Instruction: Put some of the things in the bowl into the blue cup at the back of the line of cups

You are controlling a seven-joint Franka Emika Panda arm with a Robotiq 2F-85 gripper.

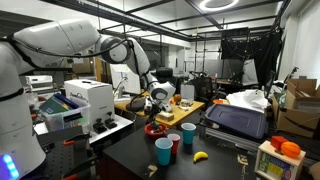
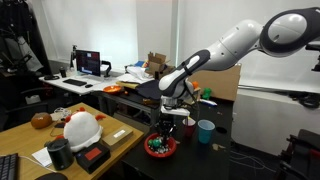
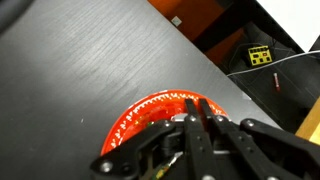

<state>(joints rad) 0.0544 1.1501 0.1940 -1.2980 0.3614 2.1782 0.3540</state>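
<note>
The red bowl lies on the dark table, and in the wrist view the fingertips of my gripper reach over its inside. In both exterior views the gripper hangs at a tilt over the bowl. No thing shows between the tips, so I cannot tell if one is pinched. A small yellowish bit shows through the linkage. The blue cup stands at the far end of the cup line, apart from the gripper.
A red cup and a nearer light-blue cup complete the line, with a yellow banana beside them. A light-blue cup stands right of the bowl. Boxes and other gear stand on other surfaces around the table.
</note>
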